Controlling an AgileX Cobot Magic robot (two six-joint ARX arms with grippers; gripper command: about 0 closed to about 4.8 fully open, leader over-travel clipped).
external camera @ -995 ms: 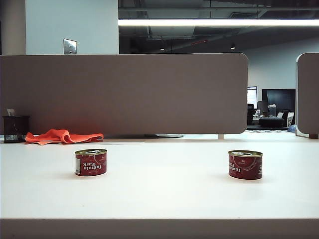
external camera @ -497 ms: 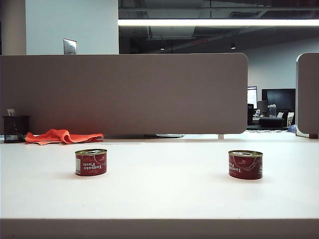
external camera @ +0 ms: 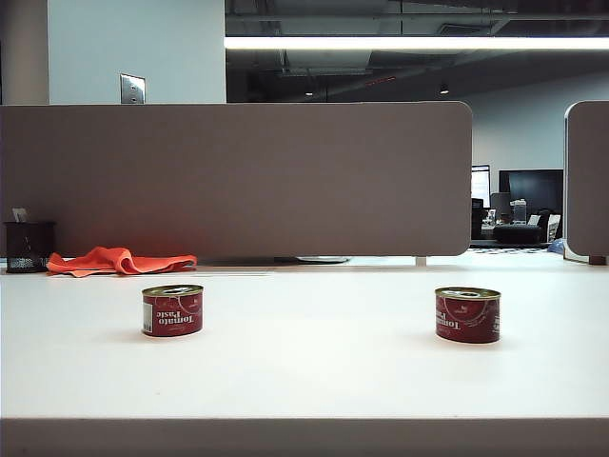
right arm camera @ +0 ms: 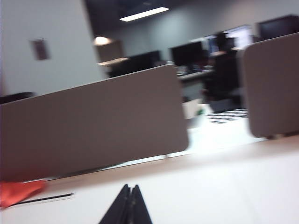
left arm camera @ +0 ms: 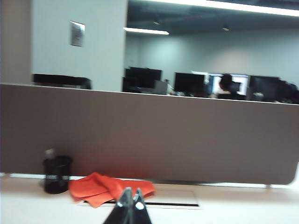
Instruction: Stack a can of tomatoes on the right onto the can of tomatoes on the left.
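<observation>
Two short red tomato cans stand upright on the white table in the exterior view: the left can (external camera: 172, 309) and the right can (external camera: 467, 314), far apart. Neither arm appears in that view. In the left wrist view my left gripper (left arm camera: 131, 191) is shut, its black fingertips pressed together, pointing level toward the back of the table with nothing held. The right wrist view shows my right gripper (right arm camera: 130, 188) shut too, tips together and empty. No can appears in either wrist view.
An orange cloth (external camera: 119, 260) lies at the back left beside a black mesh cup (external camera: 29, 247). A grey divider panel (external camera: 238, 176) runs along the table's back edge, with a second panel (external camera: 586, 181) at the right.
The exterior view has shifted by only a pixel or two; both cans stand where they were. No arm has entered that view.
</observation>
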